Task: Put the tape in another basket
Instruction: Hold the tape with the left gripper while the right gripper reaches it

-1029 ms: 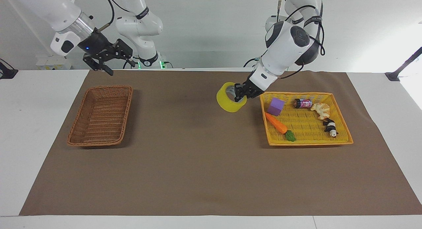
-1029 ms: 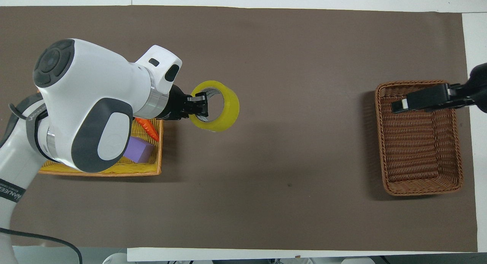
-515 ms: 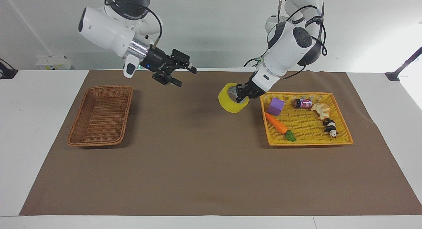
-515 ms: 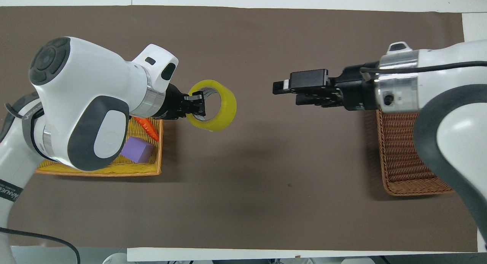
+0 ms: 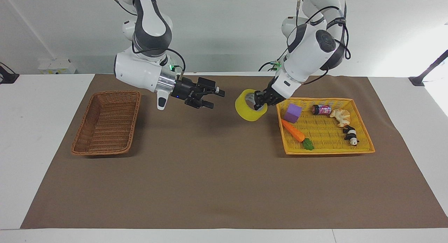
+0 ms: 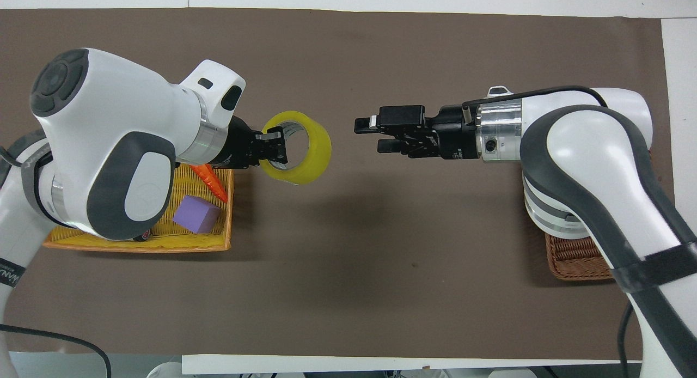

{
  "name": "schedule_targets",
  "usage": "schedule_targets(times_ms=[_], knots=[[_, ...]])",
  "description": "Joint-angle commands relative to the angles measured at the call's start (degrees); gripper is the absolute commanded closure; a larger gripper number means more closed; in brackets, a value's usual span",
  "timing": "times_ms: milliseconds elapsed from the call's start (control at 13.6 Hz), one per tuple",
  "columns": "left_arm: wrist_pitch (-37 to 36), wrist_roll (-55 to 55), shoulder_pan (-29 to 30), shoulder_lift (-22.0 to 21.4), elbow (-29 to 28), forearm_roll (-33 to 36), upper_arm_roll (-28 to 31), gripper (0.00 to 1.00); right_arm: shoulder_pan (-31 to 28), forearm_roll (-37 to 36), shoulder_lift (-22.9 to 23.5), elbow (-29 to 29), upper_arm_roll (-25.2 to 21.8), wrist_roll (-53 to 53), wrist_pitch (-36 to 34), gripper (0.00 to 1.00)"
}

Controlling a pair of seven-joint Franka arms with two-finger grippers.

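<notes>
Held aloft over the bare mat: the tape point(image 5: 249, 105), pinched through its rim by the left gripper point(image 5: 259, 99), one finger inside the core, the other outside on the yellow band. Hanging just off the edge of the yellow mesh basket point(image 5: 364, 151), toward the middle of the table, clear of the mat below. Open ring facing up and slightly sideways in the overhead view, free side of the roll pointing toward the right arm's end.

Coming in level from that end: the right gripper point(image 5: 214, 98), fingers parted with a clear gap between them, nothing in them. Aimed straight at the roll, tips near it but not touching, a strip of mat showing between in both views.

Looks like a handover in mid-air. Key relation: tape directly ahead of the right gripper along its own reach line, free rim nearest its tips. To take it, probably one finger into the hole and one outside, on the part of the ring away from the left gripper's pinch. Risk of clipping the rim and twisting the roll if the approach runs off line.

Waiting well apart at the right arm's end: the wicker basket point(image 5: 106, 122), with nothing in it. Left in the mesh basket: purple block point(image 5: 292, 113), toy carrot point(image 5: 294, 132), small odds.
</notes>
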Motion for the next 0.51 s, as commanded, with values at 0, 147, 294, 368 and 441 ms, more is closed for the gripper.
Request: schedule_targets(times_ms=[0,147,294,368,441], knots=[[-1.1,0.1,0.3,-0.8,0.1,-0.6,-0.1,1.0,3.3,3.5,0.5,-0.8,0.1,-1.0,4.4,0.0],[-0.8,-0.2,0.3,-0.8,0.2,-0.6,-0.1,1.0,5.2,3.7,0.5,-0.9,0.1,-0.9,6.0,0.0],[-1.0,-0.2,0.3,-0.8,0.1,-0.5,-0.1,1.0,6.0,3.9,0.5,-0.9,0.1,-0.6,6.3,0.0],[-1.0,-0.1,0.3,-0.8,-0.1,-0.5,-0.1,1.0,6.2,3.9,0.5,-0.9,0.1,-0.6,6.4,0.0],[-1.0,-0.1,0.3,-0.8,-0.2,-0.5,-0.1,1.0,6.3,3.9,0.5,-0.9,0.1,-0.4,6.5,0.0]])
